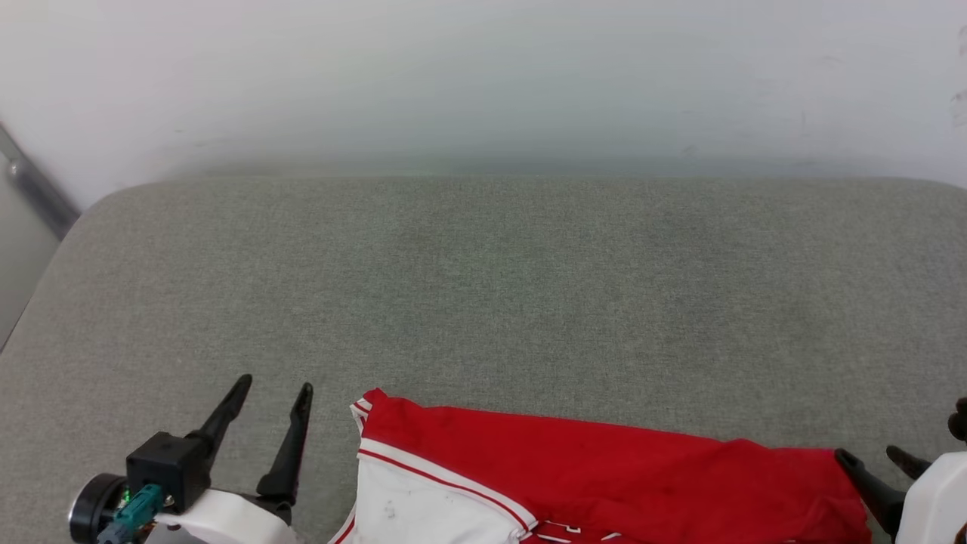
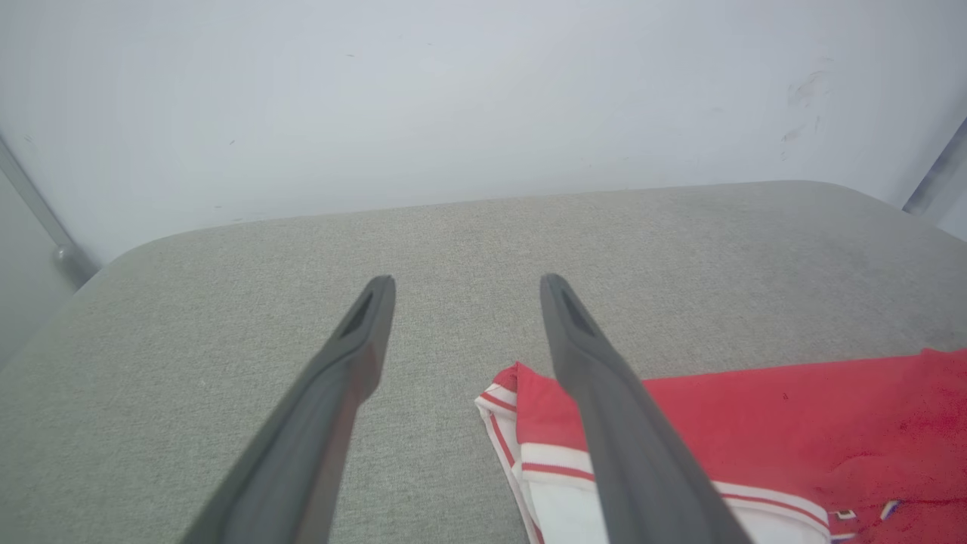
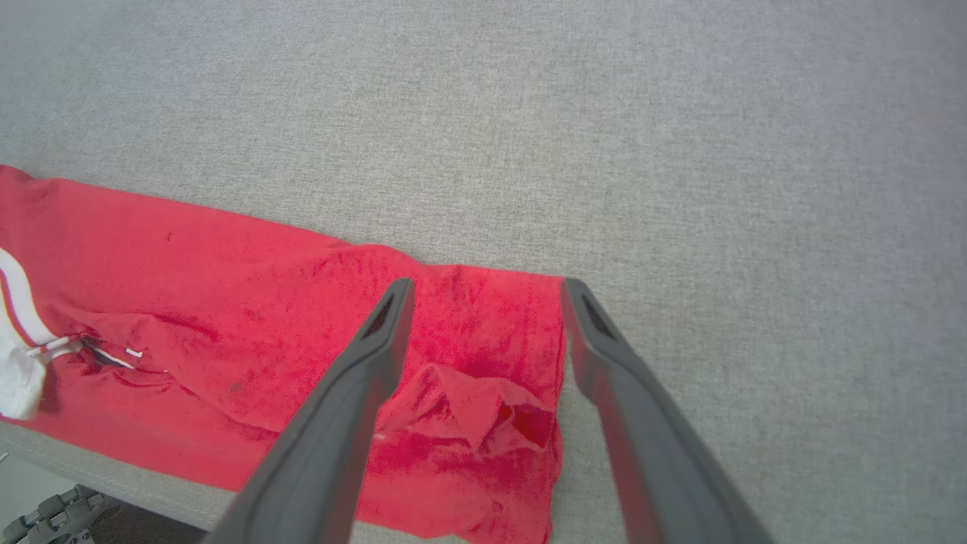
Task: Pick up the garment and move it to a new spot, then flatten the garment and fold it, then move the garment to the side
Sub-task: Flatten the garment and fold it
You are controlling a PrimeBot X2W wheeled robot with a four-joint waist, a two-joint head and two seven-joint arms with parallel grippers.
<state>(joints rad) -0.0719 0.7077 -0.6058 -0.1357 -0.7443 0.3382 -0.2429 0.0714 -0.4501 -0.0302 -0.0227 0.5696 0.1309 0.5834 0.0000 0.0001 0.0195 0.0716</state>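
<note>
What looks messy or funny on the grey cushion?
The garment isn't flat. Near its right end, just below the open right gripper, the red fabric is bunched into a crumpled bump. It also lies right by the near edge of the cushion. Nothing looks torn or spilled.

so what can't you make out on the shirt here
Head view: the garment runs off the bottom edge; its chest letters are cut to slivers, unreadable.
Left wrist view: the left gripper has a finger across the striped sleeve, hiding part of it.
Right wrist view: the garment's white end is cut by the left edge; the right gripper hides some crumpled fabric.
</note>
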